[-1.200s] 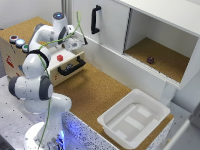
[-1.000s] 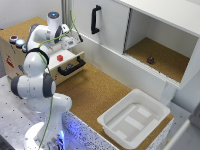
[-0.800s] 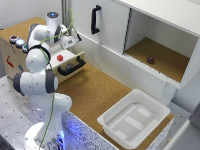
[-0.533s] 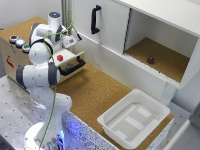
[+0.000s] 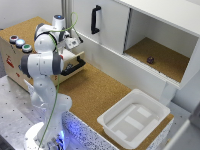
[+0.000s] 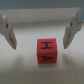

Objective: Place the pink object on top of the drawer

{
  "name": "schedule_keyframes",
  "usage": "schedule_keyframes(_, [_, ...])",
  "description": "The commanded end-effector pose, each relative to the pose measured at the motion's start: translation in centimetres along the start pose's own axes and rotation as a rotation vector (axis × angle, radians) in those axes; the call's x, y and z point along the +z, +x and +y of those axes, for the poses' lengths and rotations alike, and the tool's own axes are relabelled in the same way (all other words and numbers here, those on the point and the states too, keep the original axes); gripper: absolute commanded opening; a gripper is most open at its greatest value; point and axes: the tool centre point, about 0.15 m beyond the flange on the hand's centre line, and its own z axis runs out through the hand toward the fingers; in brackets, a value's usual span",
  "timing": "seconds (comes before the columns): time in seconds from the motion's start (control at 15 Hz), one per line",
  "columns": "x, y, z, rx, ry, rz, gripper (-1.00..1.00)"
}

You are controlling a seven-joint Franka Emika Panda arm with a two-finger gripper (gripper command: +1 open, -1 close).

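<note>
Since the earlier frames the arm (image 5: 42, 65) has swung further across the exterior view, so its bulk now covers more of the drawer (image 5: 17, 55).

Largest first: the white cabinet (image 5: 145, 35) fills the exterior view's right, a small dark item (image 5: 150, 60) sitting in its open compartment. The white tray (image 5: 135, 120) lies on the cork table (image 5: 90, 92). The drawer is half hidden by the arm; its three buttons (image 5: 20, 43) and part of the black handle (image 5: 74, 66) show.

The gripper (image 6: 40, 32) is too small to read in the exterior view. The wrist view shows its jaws spread wide, holding nothing, with the cube (image 6: 48, 51) lying between the fingers (image 6: 8, 33), apart from both, on a pale surface. The exterior view hides the cube, so where it rests is unclear.
</note>
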Motion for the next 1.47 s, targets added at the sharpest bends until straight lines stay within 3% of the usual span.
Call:
schedule_keyframes(0.0, [2.4, 0.6, 2.4, -0.027, 0.076, -0.056, 1.0])
schedule_keyframes(0.07, [2.5, 0.6, 2.3, -0.034, 0.073, -0.065, 1.0])
schedule_keyframes(0.13, [2.3, 0.8, 2.3, -0.039, 0.059, -0.062, -1.0])
schedule_keyframes(0.67, [2.7, 0.7, 1.9, -0.04, 0.039, -0.121, -1.0])
schedule_keyframes(0.73, [2.8, 0.6, 1.9, -0.036, 0.012, -0.145, -1.0])
schedule_keyframes(0.87, [2.0, 0.4, 2.0, -0.007, 0.0, -0.136, -1.0])
schedule_keyframes(1.0, [0.0, 0.2, 2.2, 0.026, -0.021, -0.108, -1.0])
schedule_keyframes(1.13, [-3.7, 1.1, 1.5, 0.002, -0.087, -0.094, -1.0])
schedule_keyframes(1.4, [-10.3, 4.6, -1.4, -0.079, -0.129, -0.037, -1.0])
